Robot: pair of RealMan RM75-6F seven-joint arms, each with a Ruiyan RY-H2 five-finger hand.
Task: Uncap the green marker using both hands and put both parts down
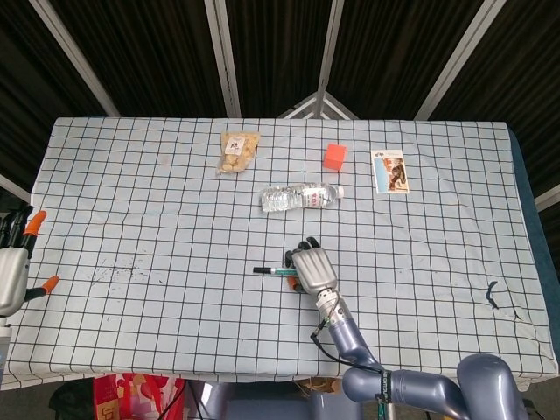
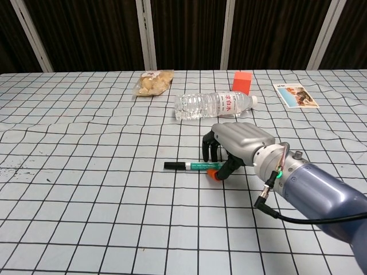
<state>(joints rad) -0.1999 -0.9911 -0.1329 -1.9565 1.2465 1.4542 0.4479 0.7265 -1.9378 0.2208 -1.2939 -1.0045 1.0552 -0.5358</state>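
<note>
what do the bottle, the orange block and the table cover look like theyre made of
Bottle: thin clear plastic, judging by the see-through ribbed wall and glints.
Orange block: matte, flat faces with no shine; possibly foam or painted wood, it can't be told.
Table cover: soft cloth or thin vinyl, since the grid lines ripple over wrinkles.
</note>
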